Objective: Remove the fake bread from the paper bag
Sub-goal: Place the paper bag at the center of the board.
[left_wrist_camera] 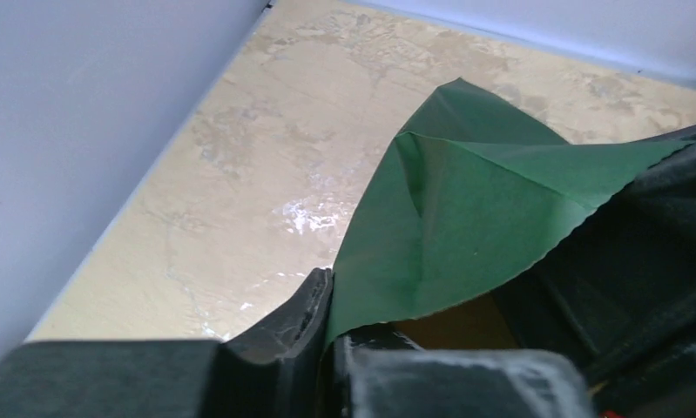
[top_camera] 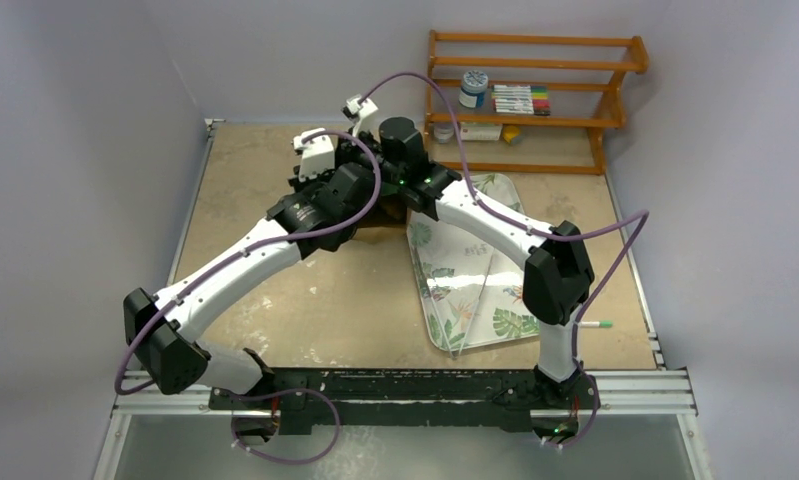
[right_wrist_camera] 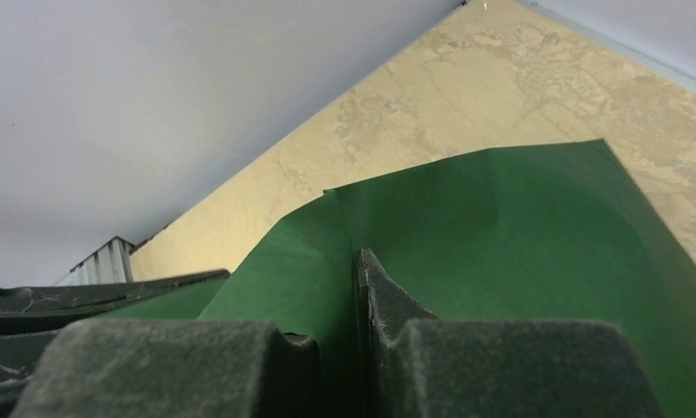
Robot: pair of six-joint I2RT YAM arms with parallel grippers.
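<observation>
The paper bag (left_wrist_camera: 466, 200) is dark green outside, and a brown inside shows under its zigzag rim. My left gripper (left_wrist_camera: 331, 326) is shut on the bag's edge, with the green paper pinched between its two black fingers. My right gripper (right_wrist_camera: 354, 305) is shut on another fold of the same green paper bag (right_wrist_camera: 518, 235). In the top view both wrists meet over the bag at the middle back of the table and cover nearly all of it. The fake bread is hidden.
A leaf-patterned tray (top_camera: 475, 280) lies right of the wrists, under the right arm. A wooden rack (top_camera: 535, 100) with markers and a jar stands at the back right. A green-tipped pen (top_camera: 595, 325) lies near the right edge. The grey wall runs close along the left.
</observation>
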